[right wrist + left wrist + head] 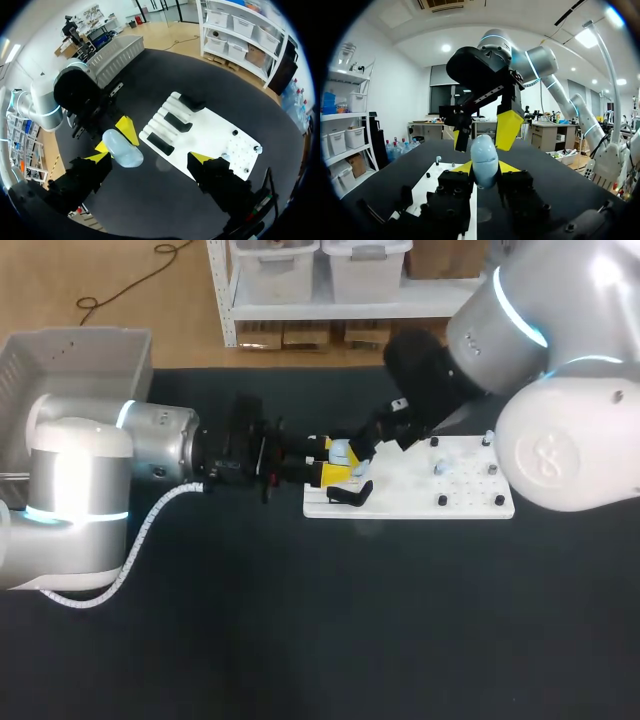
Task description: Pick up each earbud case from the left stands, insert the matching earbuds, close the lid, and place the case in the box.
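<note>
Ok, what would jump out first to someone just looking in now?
The pale blue earbud case, clamped between the yellow tips of the left gripper at the left end of the white board. Right over it hangs the right gripper, fingers spread wide. The grey box sits at the table's far left corner.

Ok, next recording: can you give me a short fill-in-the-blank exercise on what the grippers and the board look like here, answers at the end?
1. The left gripper is shut on a smooth rounded earbud case coloured pale ____.
2. The right gripper, close by that case, has its yellow-tipped fingers ____.
3. In the right wrist view, the flat white board carries ____ black stands.

Missing words: blue; open; three.
</note>
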